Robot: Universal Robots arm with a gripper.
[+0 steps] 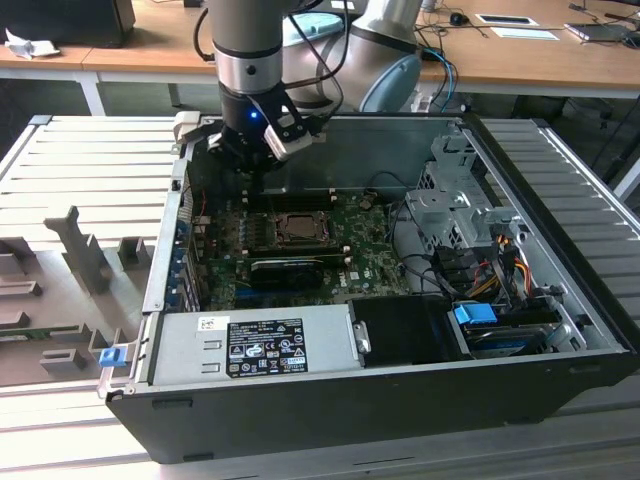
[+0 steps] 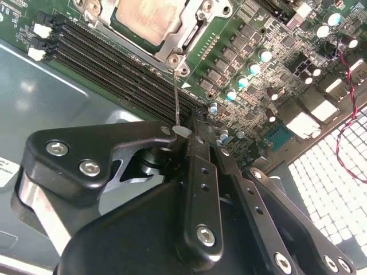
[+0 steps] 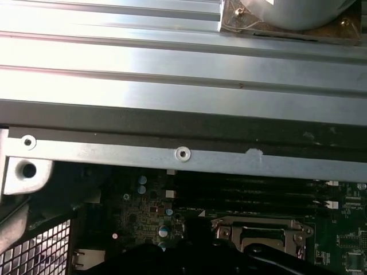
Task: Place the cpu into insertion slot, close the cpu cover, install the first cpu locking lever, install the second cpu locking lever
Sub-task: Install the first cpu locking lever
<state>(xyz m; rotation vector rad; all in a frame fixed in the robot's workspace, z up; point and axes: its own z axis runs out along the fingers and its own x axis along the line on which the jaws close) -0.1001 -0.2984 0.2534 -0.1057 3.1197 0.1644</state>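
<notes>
In the exterior view the claw [image 1: 262,140] hangs inside the open computer case [image 1: 560,330], upper centre-left of the frame, just beyond the insertion slot [image 1: 297,229]. In the second wrist view the cpu [image 2: 143,20] sits under the flat cpu cover [image 2: 192,35], with the claw clenched on a thin locking lever [image 2: 176,97] tip. In the first wrist view the cover lies beside the memory slots [image 3: 246,192].

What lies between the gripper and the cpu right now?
In the second wrist view: black memory slots, crossed by the thin locking lever, which runs from beside the cpu to the shut gripper.
</notes>
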